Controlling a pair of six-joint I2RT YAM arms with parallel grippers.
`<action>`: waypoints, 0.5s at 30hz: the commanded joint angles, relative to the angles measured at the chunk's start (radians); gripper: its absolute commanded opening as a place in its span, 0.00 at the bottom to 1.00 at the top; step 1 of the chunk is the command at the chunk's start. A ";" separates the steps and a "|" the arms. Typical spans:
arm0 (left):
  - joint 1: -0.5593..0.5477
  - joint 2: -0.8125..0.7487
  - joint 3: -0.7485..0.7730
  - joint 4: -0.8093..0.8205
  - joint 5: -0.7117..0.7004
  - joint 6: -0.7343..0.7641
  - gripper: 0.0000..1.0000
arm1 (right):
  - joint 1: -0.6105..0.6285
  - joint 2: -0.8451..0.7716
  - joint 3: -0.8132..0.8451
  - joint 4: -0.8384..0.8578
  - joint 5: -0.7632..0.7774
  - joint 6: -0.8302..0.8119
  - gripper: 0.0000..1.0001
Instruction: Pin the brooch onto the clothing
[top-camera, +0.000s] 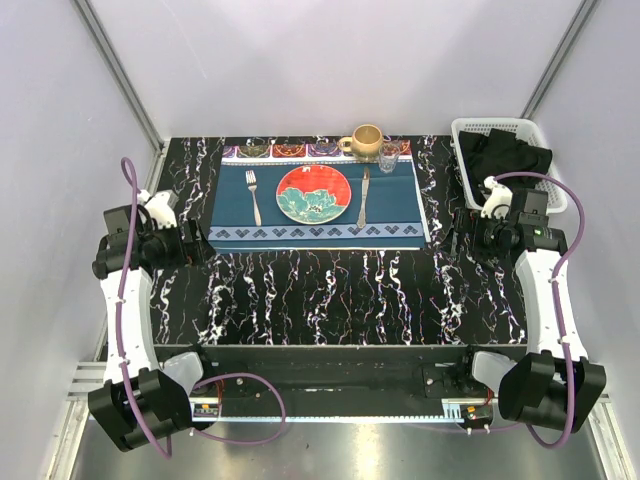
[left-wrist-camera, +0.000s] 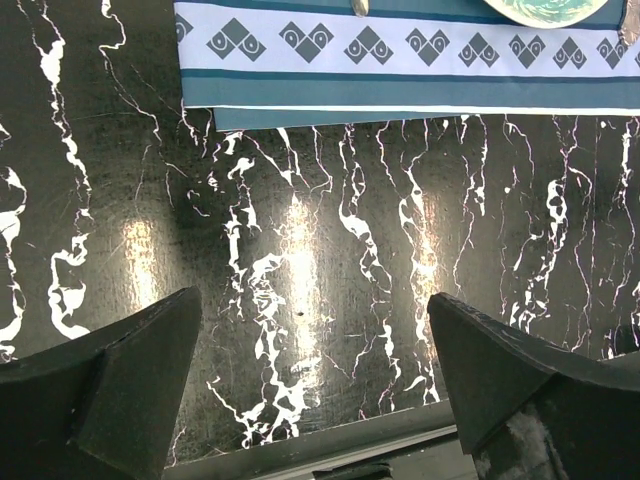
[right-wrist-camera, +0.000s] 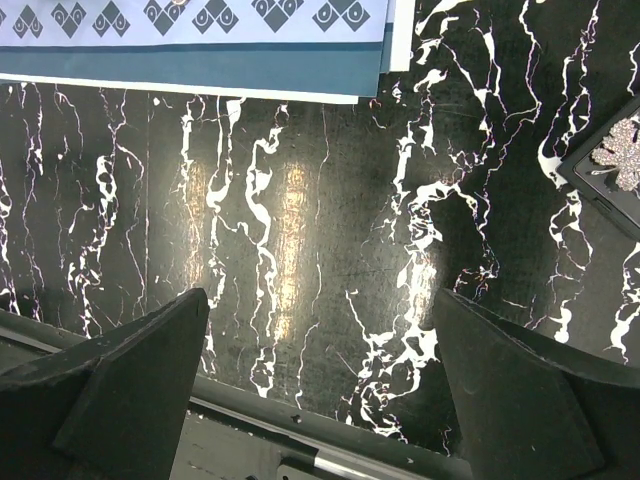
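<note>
My left tool (left-wrist-camera: 312, 340) hangs at 9 o'clock of the worktop (top-camera: 330, 290), its jaws spread wide and nothing between them, only bare dark marble below; it touches nothing.

At 12 o'clock lies a blue placemat (top-camera: 318, 203) with a fork (top-camera: 253, 195), a plate (top-camera: 312, 193) and a knife (top-camera: 365, 196) on it, and a mug (top-camera: 366, 140) and a glass (top-camera: 389, 153) at its far edge; none of that belongs to my job.

My right tool (right-wrist-camera: 320, 340) hangs at 3 o'clock, released just as wide and holding nothing.

In its wrist view the brooch (right-wrist-camera: 620, 150) shows at 2 o'clock of the frame, a silvery sparkling piece lying on a dark flat holder (right-wrist-camera: 598, 185), apart from my fingers; from above I cannot pick it out, as the arm seems to cover that spot.

The shirt (top-camera: 505, 155) sits bundled in the white basket (top-camera: 490, 123) at 2 o'clock of the worktop, just beyond my right tool.

I judge the job not yet started: nothing is grasped, the shirt is not laid out and the brooch is unpinned. The next move, I reckon, falls to the right side: lift the shirt out of the basket and spread it on the open marble at 6 o'clock; that calls for a firm pinch on loose cloth; after that, a fine pinch on the small brooch, with the left tool steadying the fabric.
</note>
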 joint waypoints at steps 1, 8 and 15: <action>0.002 -0.013 0.028 0.046 -0.043 -0.030 0.99 | 0.002 -0.023 0.021 0.019 0.018 -0.023 1.00; 0.003 -0.003 0.152 0.044 -0.166 -0.047 0.99 | 0.002 0.026 0.155 -0.019 0.078 -0.078 1.00; 0.002 -0.022 0.273 0.075 -0.166 0.022 0.99 | 0.002 0.252 0.517 -0.181 0.085 -0.140 1.00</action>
